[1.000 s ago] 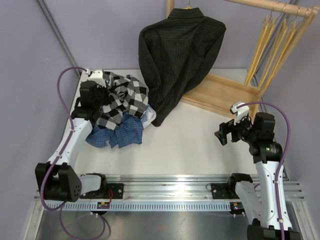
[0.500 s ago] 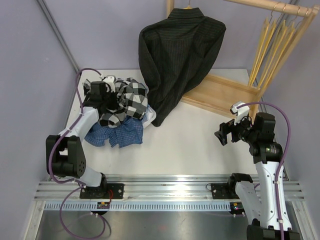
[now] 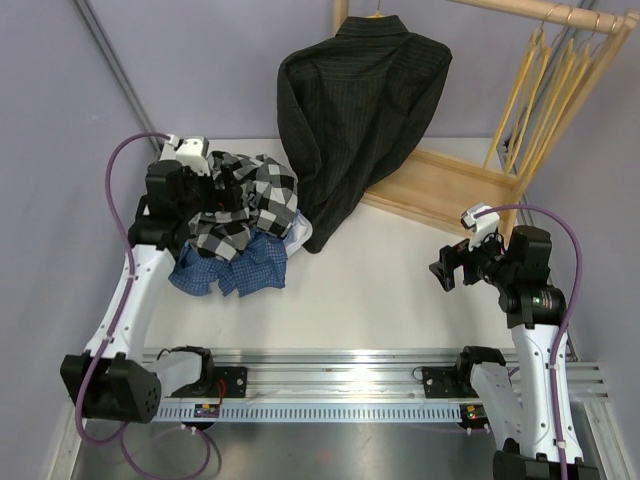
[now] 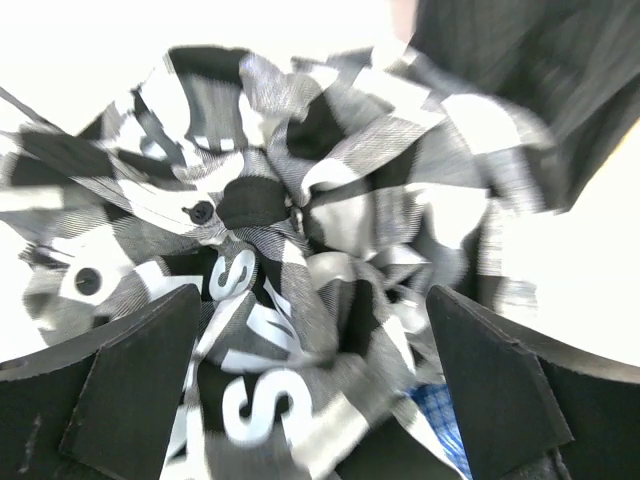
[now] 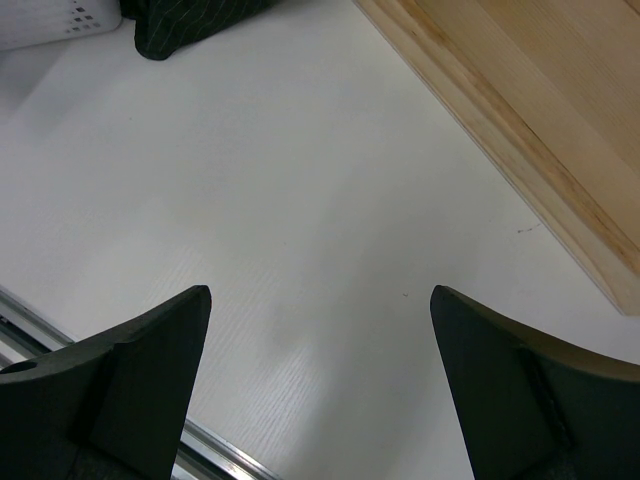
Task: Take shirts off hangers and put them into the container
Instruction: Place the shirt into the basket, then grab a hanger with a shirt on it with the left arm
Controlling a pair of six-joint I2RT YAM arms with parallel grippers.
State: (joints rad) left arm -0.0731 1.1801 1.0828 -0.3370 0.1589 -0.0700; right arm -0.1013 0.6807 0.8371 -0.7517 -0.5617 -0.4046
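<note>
Left gripper (image 4: 315,335) has sprung wide over check shirt (image 4: 330,200); right gripper (image 5: 320,300) gapes empty. Pinstriped shirt (image 3: 360,110), upper centre, likely limp: take collar.

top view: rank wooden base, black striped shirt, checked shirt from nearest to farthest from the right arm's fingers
1. wooden base, just beyond them, back right
2. black striped shirt, hanging at the back middle
3. checked shirt, far left, heaped on other clothes
</note>
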